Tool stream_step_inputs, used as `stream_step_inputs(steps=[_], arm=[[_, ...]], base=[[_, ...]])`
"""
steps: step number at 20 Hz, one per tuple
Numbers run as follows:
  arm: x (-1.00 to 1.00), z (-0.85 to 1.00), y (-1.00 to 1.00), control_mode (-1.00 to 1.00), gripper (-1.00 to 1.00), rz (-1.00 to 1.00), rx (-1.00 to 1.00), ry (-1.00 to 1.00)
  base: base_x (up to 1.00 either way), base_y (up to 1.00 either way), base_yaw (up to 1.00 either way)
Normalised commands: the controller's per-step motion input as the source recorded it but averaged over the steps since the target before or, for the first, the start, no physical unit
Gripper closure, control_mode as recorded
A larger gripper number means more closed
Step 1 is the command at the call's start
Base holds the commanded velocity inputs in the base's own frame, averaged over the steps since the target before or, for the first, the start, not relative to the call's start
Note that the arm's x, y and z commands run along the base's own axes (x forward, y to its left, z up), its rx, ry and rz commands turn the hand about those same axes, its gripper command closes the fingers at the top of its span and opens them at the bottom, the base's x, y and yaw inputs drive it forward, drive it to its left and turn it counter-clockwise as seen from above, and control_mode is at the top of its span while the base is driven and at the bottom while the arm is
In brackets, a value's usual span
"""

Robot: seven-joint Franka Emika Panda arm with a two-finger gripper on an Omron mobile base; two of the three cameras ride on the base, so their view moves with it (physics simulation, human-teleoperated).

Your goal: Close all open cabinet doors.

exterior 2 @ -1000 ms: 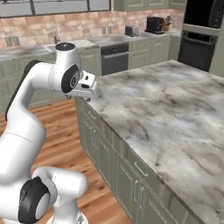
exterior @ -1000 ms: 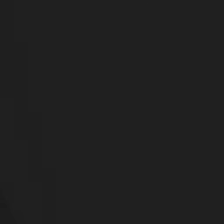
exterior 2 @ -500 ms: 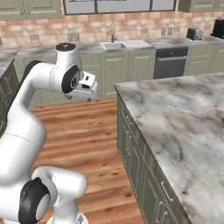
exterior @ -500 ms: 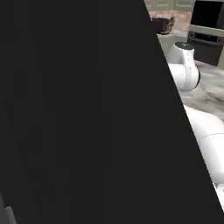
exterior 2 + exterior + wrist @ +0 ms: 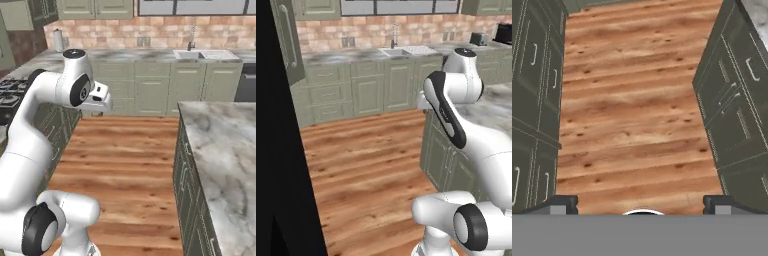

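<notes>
My base has swung round: the island bench (image 5: pixel 220 145) now sits at right, wood floor (image 5: pixel 637 115) ahead. My tool (image 5: pixel 641 202) hangs empty, jaws wide. An open cabinet door (image 5: pixel 287 40) stands upper left, still unreached.

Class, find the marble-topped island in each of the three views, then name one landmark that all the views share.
Left base view: island at the right, behind the arm.
Right base view: it takes up the lower right.
Hand view: its doors run down the right edge.
Shared landmark: the wooden floor.
</notes>
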Motion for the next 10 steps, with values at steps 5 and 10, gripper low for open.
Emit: stream_step_inputs(steps=[5,10], arm=[[0.0,0.0,0.0,1.0,-1.0,0.0,0.0,0.0],[0.0,0.0,0.0,1.0,-1.0,0.0,0.0,0.0]], base=[[-0.31,-0.17,0.44],[-0.2,-0.21,0.45]])
